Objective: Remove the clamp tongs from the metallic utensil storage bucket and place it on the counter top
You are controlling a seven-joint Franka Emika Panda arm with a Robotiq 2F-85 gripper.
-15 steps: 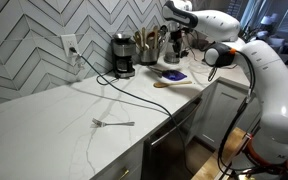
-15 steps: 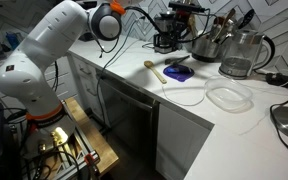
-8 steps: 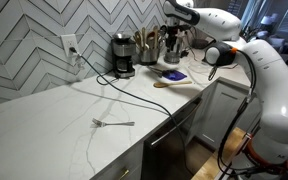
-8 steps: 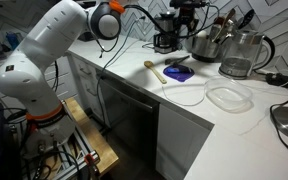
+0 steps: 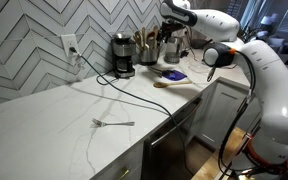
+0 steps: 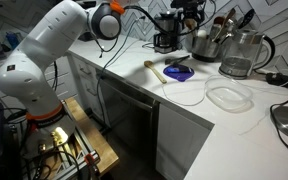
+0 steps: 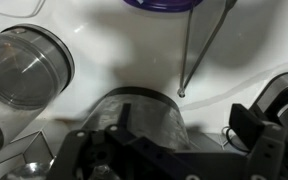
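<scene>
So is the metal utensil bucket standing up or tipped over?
Standing up. In both exterior views the bucket sits on its base on the counter top, utensils sticking up from its mouth.

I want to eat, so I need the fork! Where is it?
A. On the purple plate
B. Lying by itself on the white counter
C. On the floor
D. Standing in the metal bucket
B: the fork lies flat on a bare stretch of the counter top, well away from the purple plate at the far end.
</scene>
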